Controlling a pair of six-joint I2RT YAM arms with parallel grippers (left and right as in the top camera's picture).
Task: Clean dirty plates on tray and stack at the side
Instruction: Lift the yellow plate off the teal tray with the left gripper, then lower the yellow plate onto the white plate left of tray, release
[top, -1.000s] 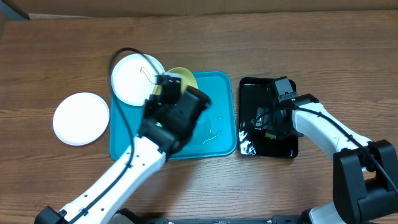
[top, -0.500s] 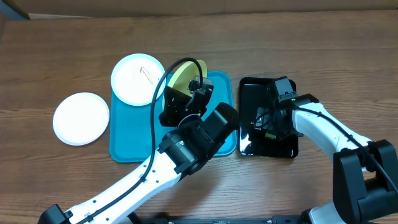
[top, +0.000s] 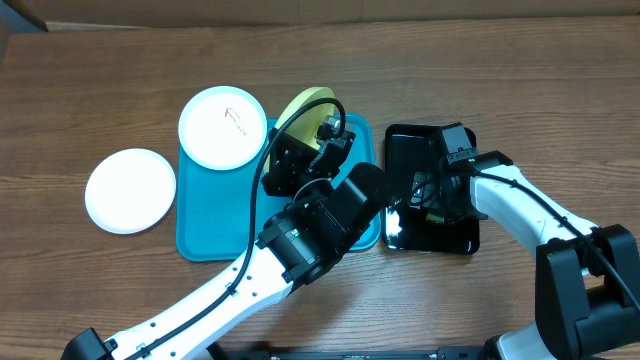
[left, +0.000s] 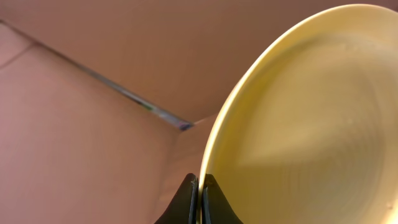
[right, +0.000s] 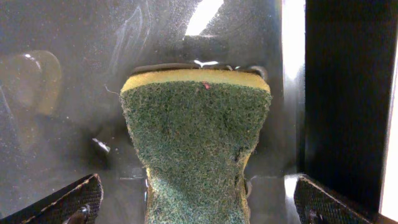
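Note:
My left gripper (left: 200, 186) is shut on the rim of the pale yellow-green plate (left: 311, 124). It holds the plate tilted on edge above the far side of the turquoise tray (top: 210, 225); the plate also shows in the overhead view (top: 300, 107). A white plate (top: 222, 127) with a small brownish smear lies over the tray's far left corner. A second white plate (top: 130, 190) lies on the table left of the tray. My right gripper (right: 202, 202) is open, with its fingers on either side of a green-topped sponge (right: 196, 137) and apart from it.
The sponge lies in a glossy, wet black tray (top: 405, 150) just right of the turquoise tray. My right gripper (top: 430, 195) hovers low over it. My left arm (top: 300, 240) crosses the near right part of the turquoise tray. A cardboard wall runs along the table's far edge.
My left arm has swung right and raised the yellow-green plate, tipping it more on edge toward the tray's far side. The right arm and both white plates have not moved.

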